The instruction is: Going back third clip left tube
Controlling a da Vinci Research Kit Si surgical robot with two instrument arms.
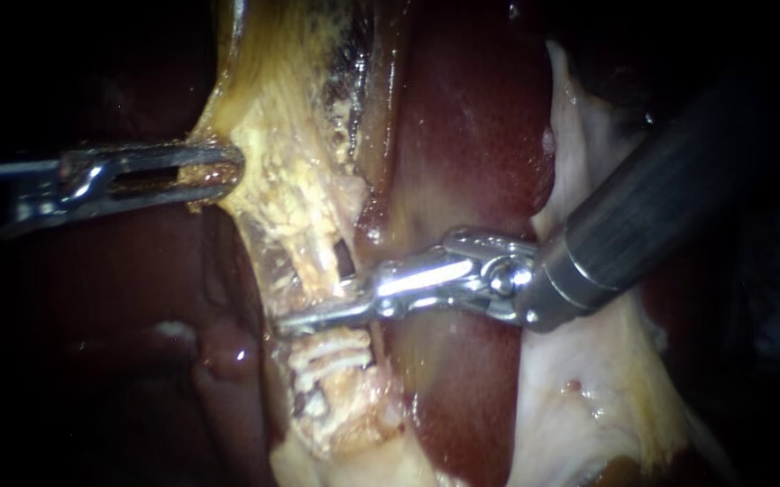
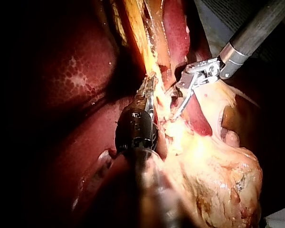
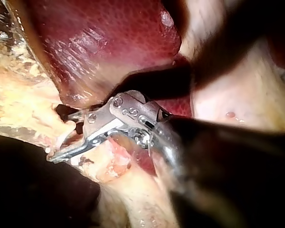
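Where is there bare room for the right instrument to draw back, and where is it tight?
Free: bare liver above the right instrument, between the yellow tissue and its shaft; pale tissue under that shaft. Crowded: at its tip, beside the clips on the tube.

The liver [image 1: 471, 135] shines wet and glossy, and the yellowish tissue [image 1: 290, 198] looks rough and crumbly. The left instrument [image 1: 232, 171] and right instrument [image 1: 295, 322] gleam as polished metal.

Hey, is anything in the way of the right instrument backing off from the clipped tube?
Nothing visible does. The right instrument sits at the tube just above the white clips, with only liver and pale tissue beneath its shaft. The left instrument grips yellow tissue well apart, on the far side.
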